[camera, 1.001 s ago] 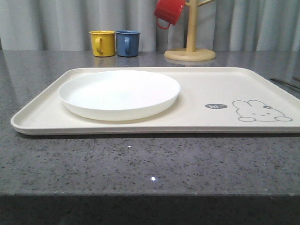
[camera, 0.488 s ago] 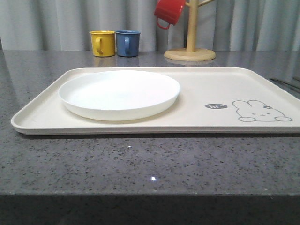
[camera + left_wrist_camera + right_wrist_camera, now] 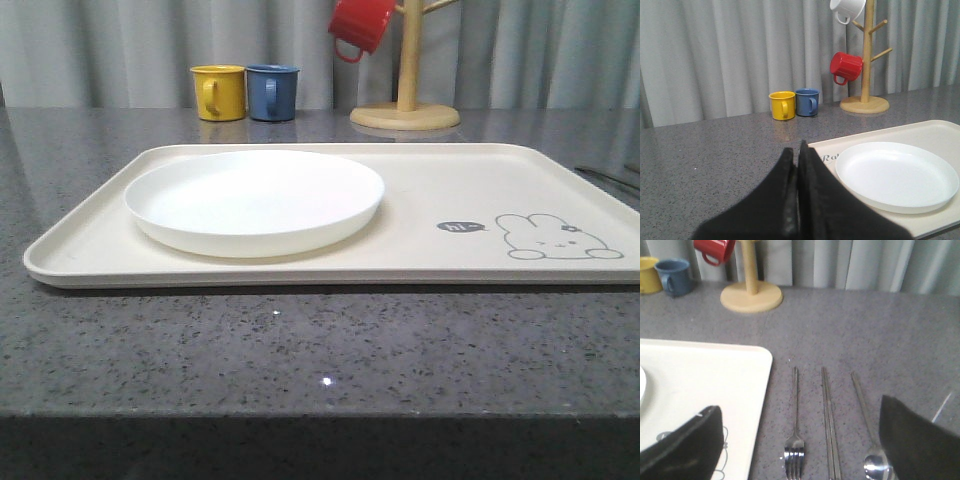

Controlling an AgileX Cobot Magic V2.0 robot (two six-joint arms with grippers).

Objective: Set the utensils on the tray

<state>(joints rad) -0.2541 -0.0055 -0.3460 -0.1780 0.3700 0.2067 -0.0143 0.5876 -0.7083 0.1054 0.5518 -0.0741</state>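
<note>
Utensils: the fork, chopsticks and spoon lie side by side in the lower centre of the right wrist frame, on the grey speckled counter just beside the tray's edge. You find them parallel and apart from one another, probably so each can be picked singly. All three are slim, shiny metal with long flat handles.

Plate: round, white, shallow, smooth; it already rests on the tray, centre-left of the front frame.

Tray: cream, rectangular, rounded corners, low rim, grey rabbit drawing at lower right.

Right gripper: fingers spread wide, grasping nothing, straddling the cutlery, apparently ready for your first pick.

Left gripper: fingers pressed together, empty, lower centre of its frame.
</note>
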